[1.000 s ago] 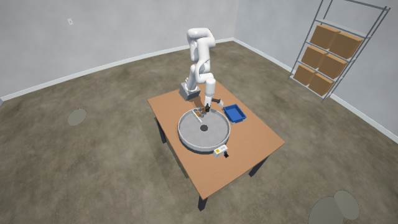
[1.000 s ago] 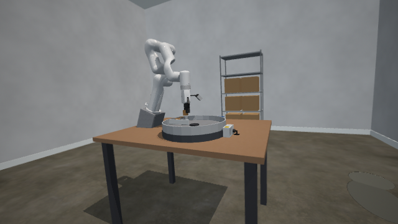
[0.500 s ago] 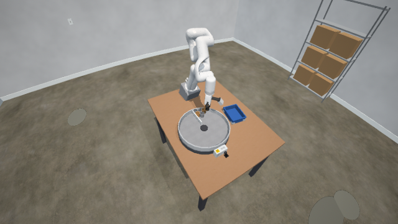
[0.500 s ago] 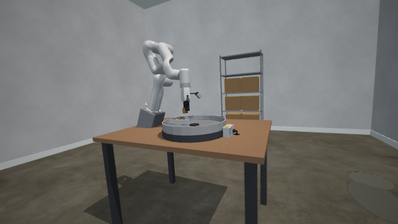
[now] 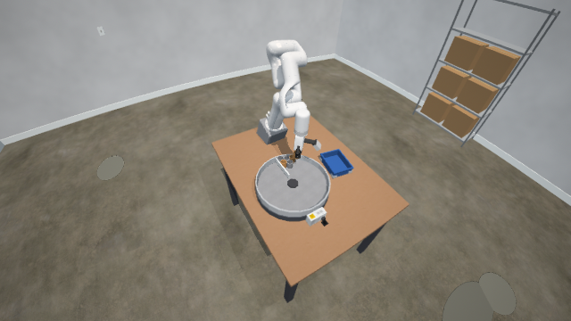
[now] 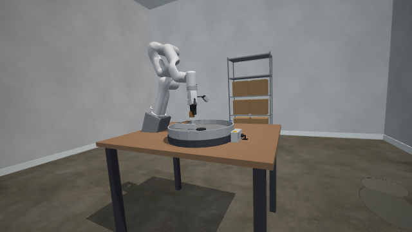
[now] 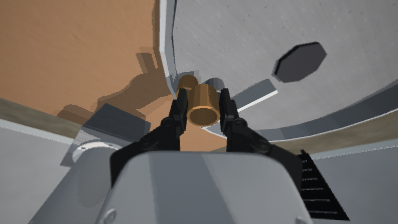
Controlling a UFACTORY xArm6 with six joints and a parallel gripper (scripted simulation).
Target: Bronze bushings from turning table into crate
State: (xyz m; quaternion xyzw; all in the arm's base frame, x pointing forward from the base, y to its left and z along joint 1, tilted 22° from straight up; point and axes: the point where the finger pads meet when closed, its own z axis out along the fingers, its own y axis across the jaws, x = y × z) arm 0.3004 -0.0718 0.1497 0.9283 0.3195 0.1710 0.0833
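Observation:
My gripper [image 7: 203,97] [image 5: 297,153] [image 6: 192,113] is shut on a bronze bushing [image 7: 203,106] [image 6: 191,114] and holds it in the air above the far rim of the round grey turning table [image 5: 272,198] [image 6: 206,133] [image 7: 225,35]. Below it, by the white divider bar [image 5: 282,166] [image 7: 255,95], another bronze bushing [image 7: 187,82] [image 5: 283,163] and a steel bushing [image 7: 214,82] [image 5: 289,165] stand on the turning table. The blue crate [image 5: 336,162] lies on the wooden table to the right of the turning table; it is out of the wrist view.
A dark hub [image 5: 293,183] [image 7: 299,61] marks the turning table's centre. A small white control box [image 5: 316,217] [image 6: 235,135] sits at its near rim. The arm's grey base [image 5: 271,132] [image 6: 156,122] stands at the table's back. A shelf with cardboard boxes [image 5: 473,76] stands by the wall.

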